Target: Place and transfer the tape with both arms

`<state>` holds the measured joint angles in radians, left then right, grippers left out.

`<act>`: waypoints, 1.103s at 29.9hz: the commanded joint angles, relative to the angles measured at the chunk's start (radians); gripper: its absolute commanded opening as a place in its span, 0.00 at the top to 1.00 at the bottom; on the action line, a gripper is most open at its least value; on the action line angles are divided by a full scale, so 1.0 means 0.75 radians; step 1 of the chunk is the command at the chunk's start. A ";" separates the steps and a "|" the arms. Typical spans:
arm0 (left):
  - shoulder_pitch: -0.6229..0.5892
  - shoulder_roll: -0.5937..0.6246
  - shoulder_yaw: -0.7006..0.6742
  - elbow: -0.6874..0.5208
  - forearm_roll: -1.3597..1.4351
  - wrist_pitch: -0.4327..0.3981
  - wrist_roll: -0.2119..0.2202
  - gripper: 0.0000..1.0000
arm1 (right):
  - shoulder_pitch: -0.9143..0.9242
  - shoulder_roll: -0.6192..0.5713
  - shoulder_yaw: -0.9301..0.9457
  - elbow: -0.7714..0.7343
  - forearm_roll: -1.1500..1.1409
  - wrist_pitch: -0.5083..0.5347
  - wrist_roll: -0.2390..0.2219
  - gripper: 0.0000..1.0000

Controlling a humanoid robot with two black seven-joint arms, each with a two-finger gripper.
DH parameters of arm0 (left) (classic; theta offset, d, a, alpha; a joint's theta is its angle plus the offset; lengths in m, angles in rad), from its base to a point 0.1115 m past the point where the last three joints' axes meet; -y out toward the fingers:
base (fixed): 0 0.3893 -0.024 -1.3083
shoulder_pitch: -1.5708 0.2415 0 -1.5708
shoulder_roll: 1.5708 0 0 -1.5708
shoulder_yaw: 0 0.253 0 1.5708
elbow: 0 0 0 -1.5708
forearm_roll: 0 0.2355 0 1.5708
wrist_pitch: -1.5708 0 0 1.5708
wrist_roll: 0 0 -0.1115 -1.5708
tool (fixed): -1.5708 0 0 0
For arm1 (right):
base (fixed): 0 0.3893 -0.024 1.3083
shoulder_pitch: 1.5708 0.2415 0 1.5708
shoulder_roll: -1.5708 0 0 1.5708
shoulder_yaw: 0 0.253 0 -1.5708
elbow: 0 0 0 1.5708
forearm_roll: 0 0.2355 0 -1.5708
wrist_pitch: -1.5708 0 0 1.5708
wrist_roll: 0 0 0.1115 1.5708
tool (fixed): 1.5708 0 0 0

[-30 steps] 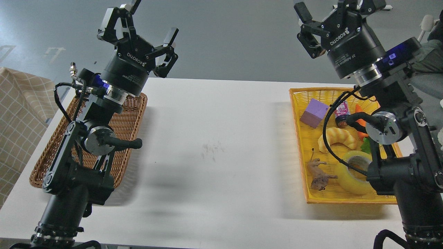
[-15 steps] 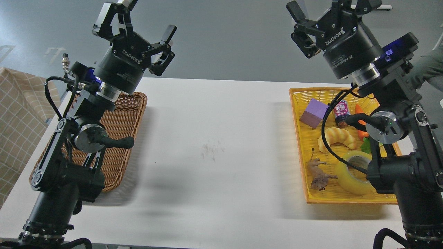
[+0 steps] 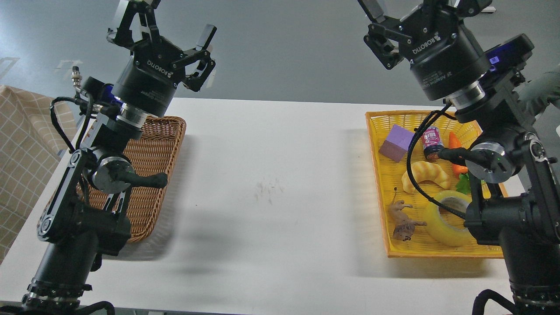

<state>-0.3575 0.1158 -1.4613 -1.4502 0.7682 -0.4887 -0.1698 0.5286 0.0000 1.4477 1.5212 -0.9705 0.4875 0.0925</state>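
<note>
Head view shows that both arms have risen a little compared with one second ago: the left gripper (image 3: 168, 33) now stands higher and more to the left, above the far end of the brown wicker basket (image 3: 148, 175), and the right gripper (image 3: 415, 13) has also gone up, so that its fingertips are partly cut by the top edge. The jaws of both are spread apart and hold nothing. The tape (image 3: 448, 218) lies untouched in the near part of the yellow basket (image 3: 380, 175), partly hidden behind the right arm, just beside a small brown animal figure (image 3: 402, 221) and near a croissant (image 3: 426, 175); a purple block (image 3: 398, 142) and a small can (image 3: 432, 142) lie farther back. I judge that the task is only beginning, because no gripper is near the roll yet and the right one must first come down to it. On each gripper body the word ROBOTIQ can be read, and the right one also carries "2F Adaptive". The label of the can is too small to read.
</note>
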 commanded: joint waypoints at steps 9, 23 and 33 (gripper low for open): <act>-0.002 -0.060 -0.003 0.001 -0.002 0.024 -0.003 0.01 | -0.022 0.000 -0.002 -0.008 -0.009 -0.071 -0.001 0.00; -0.006 -0.036 0.075 0.003 0.143 0.109 -0.005 0.01 | -0.060 0.000 0.025 0.005 -0.013 -0.143 0.005 0.01; 0.021 -0.015 0.085 0.003 0.416 0.218 -0.142 0.01 | -0.022 -0.350 -0.022 0.029 -0.252 -0.131 0.020 0.01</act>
<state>-0.3475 0.1034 -1.3976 -1.4480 1.0712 -0.3310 -0.2604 0.4884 -0.1857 1.4366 1.5423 -1.0811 0.3895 0.1064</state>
